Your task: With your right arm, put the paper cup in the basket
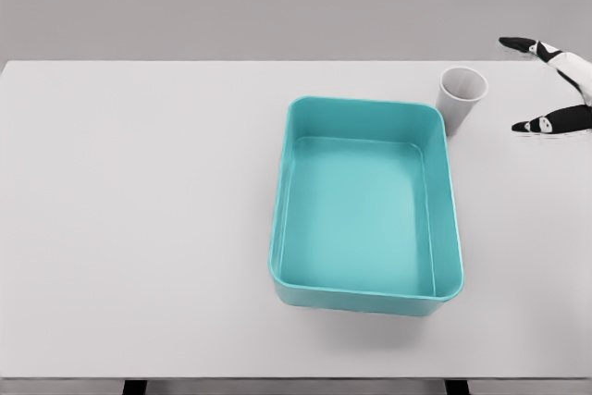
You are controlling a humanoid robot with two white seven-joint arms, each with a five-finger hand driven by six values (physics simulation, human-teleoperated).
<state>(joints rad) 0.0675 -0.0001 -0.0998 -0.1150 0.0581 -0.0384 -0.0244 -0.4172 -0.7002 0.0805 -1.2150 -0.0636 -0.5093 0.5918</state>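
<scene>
A grey paper cup [461, 99] stands upright on the white table [139, 210], just past the far right corner of the teal basket [365, 298]. My right hand [527, 85] enters from the right edge, its black-tipped fingers [535, 125] spread wide and holding nothing. It is to the right of the cup with a clear gap between them. The basket sits in the middle of the table with nothing in it. My left arm does not show.
The table's far edge runs just behind the cup and hand. A plain grey wall lies beyond it. Two dark table legs show at the bottom edge.
</scene>
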